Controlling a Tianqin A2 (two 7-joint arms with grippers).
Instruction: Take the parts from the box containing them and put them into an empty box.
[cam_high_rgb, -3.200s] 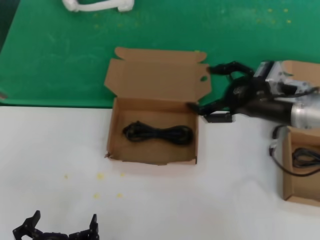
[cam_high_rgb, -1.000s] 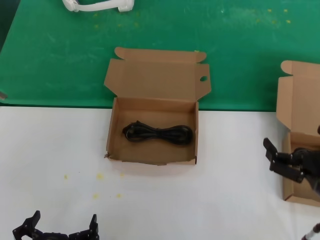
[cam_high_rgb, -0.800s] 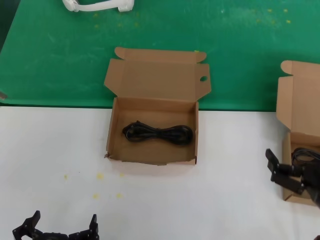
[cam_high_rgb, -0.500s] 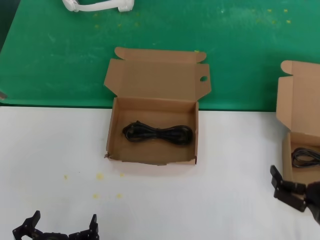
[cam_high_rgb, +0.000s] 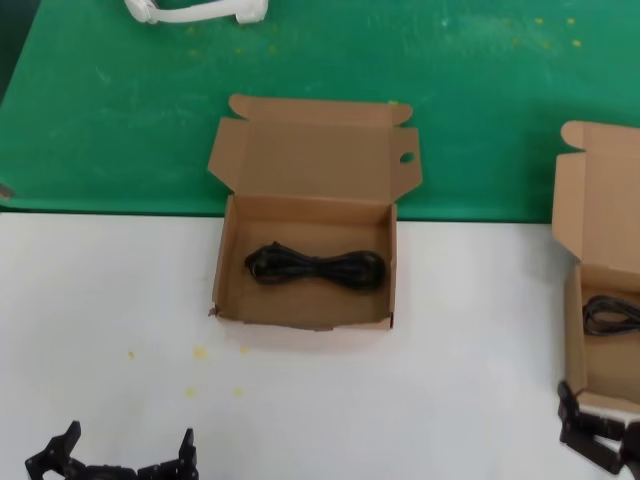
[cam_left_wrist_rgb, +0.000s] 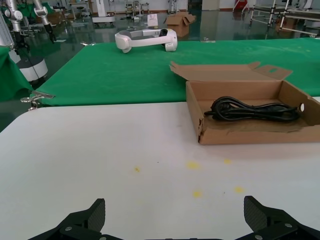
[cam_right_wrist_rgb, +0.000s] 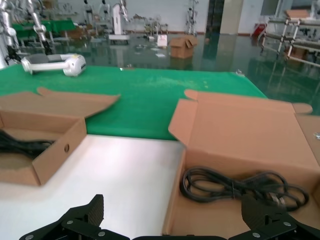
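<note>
Right end effector (cam_high_rgb: 600, 440), fingers spread, hovers near the plain-lidded box (cam_high_rgb: 600, 260) — it should descend squarely over the coiled black cable (cam_right_wrist_rgb: 240, 186), pinching its narrow waist.

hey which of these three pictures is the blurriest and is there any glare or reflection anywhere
Right wrist view is softest: the nearer box and its cable look slightly smeared. Left wrist view is crispest, with the cable in the box with the holed flap sharply drawn. Head view is mildly soft, lit evenly with faint shadows beside that box. Reflections show only on the glossy hall floor in the wrist views.
</note>
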